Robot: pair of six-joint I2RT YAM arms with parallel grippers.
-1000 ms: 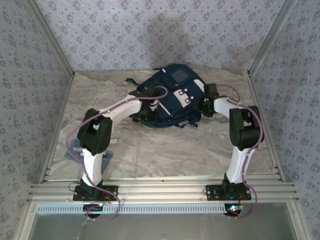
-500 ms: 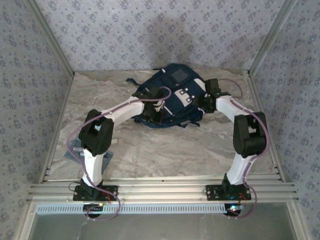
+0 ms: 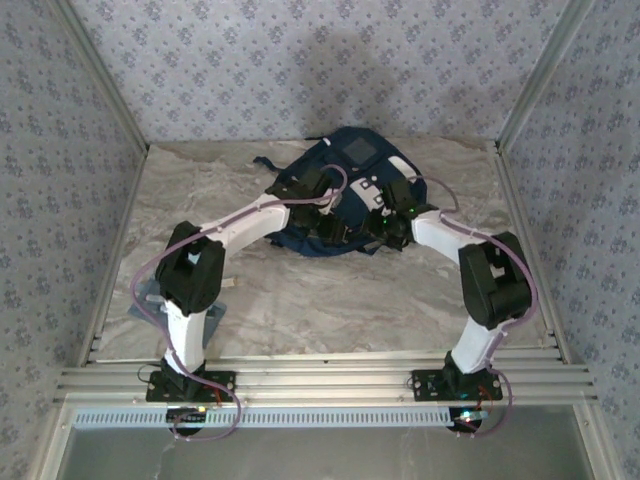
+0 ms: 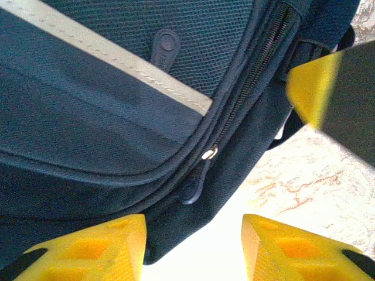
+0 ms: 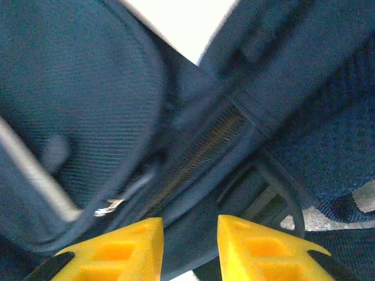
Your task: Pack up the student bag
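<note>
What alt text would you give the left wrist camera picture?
Close-up of the navy student bag, a zipper running diagonally down to a metal slider with a dark pull tab. The left gripper is open, yellow fingers along the bottom edge; pale marble table at right.

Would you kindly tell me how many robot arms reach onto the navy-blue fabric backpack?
2. The left arm reaches onto the navy-blue fabric backpack from the near left, the right arm from the near right; both have open jaws by its zippers.

The marbled bench point(image 3: 300, 290) carried the student bag point(image 3: 355, 150) at its far middle; a flat grey item point(image 3: 146, 300) lay near its left edge.
</note>
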